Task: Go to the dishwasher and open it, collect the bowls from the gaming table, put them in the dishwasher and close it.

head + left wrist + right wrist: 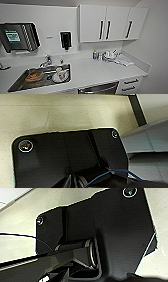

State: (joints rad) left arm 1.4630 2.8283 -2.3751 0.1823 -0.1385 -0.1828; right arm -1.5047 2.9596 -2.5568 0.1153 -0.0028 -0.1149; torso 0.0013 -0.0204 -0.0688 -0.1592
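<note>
Tool state: cannot tell for either arm. The wrist views give the robot's dark plate and bar against pale floor, and the fingers can't be made out. Nothing is seen held.

Head view looks down on a kitchenette. The dishwasher sits at the lower edge of the picture, under the white table. Its brushed steel front and horizontal bar handle are partly in view, and the door looks shut. Just to its right are white drawers with dark handles.

A steel sink is set into the table on the left. Inside it are what looks like a brownish bowl and some white crockery, details blurred. The faucet stands at the sink's back edge.

Back right of the table, near the corner: a small bottle and a cluster of dishes on a cloth. Individual items can't be told apart.

On the wall, a paper towel dispenser hangs upper left and a dark soap dispenser hangs beside it, above the sink's right end. White wall cabinets with dark vertical handles are mounted upper right.
</note>
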